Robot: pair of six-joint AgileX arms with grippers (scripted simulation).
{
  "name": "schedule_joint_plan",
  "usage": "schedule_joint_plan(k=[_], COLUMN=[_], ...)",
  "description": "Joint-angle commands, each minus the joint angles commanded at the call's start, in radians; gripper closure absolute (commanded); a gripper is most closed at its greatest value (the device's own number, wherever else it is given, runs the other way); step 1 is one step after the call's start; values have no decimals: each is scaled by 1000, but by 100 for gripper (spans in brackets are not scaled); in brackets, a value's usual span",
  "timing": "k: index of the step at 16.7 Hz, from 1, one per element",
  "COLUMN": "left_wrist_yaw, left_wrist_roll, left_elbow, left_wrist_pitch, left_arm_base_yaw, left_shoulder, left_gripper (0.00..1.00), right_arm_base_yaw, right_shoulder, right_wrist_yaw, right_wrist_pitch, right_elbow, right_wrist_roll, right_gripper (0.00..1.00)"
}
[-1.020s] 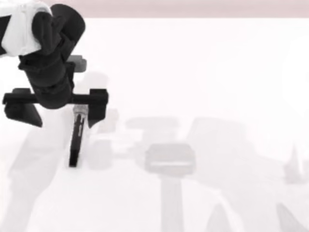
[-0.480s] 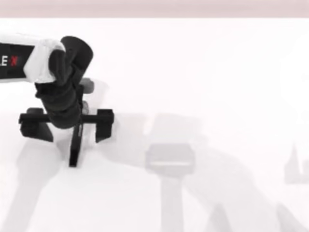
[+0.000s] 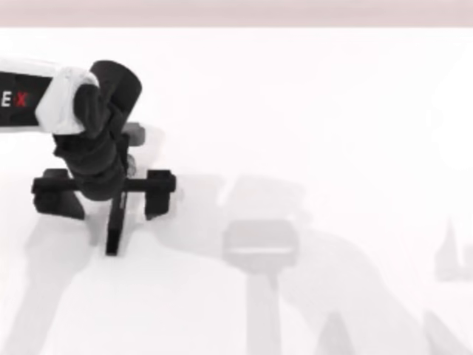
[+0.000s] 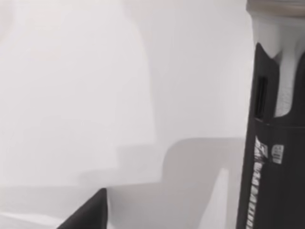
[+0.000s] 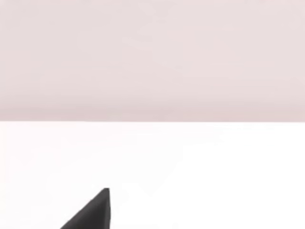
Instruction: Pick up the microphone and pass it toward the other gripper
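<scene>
The microphone (image 3: 113, 225) lies on the white table at the left, its black handle pointing toward the front edge. Its head is hidden under my left arm's wrist. My left gripper (image 3: 111, 213) hangs open over it, one finger on each side of the handle and clear of it. In the left wrist view the microphone (image 4: 269, 167) fills one side, black with white lettering, and one fingertip (image 4: 90, 214) shows apart from it. My right gripper is out of the top view; its wrist view shows only one black fingertip (image 5: 95, 212) above bare table.
A pale grey T-shaped shadow (image 3: 260, 244) lies near the table's middle, and fainter arm shadows (image 3: 447, 255) fall at the right. The table's back edge (image 3: 236, 28) meets a pinkish wall.
My left gripper has moved right and toward the front, coming down over the microphone's upper part and covering its head. The microphone has not moved.
</scene>
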Motion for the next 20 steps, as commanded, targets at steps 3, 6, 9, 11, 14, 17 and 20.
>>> schedule_joint_plan(k=[3,6,9,11,14,17,20], left_wrist_yaw=[0,0,0,0,0,0,0], left_wrist_roll=[0,0,0,0,0,0,0], left_elbow=[0,0,0,0,0,0,0], left_wrist_pitch=[0,0,0,0,0,0,0], left_arm_base_yaw=[0,0,0,0,0,0,0], left_shoulder=[0,0,0,0,0,0,0], left_gripper=[30,53,75,90,100,100,100], right_arm_base_yaw=[0,0,0,0,0,0,0], right_shoulder=[0,0,0,0,0,0,0], right_wrist_yaw=[0,0,0,0,0,0,0], right_wrist_pitch=[0,0,0,0,0,0,0], right_elbow=[0,0,0,0,0,0,0], right_wrist_roll=[0,0,0,0,0,0,0], right_gripper=[0,0,0,0,0,0,0])
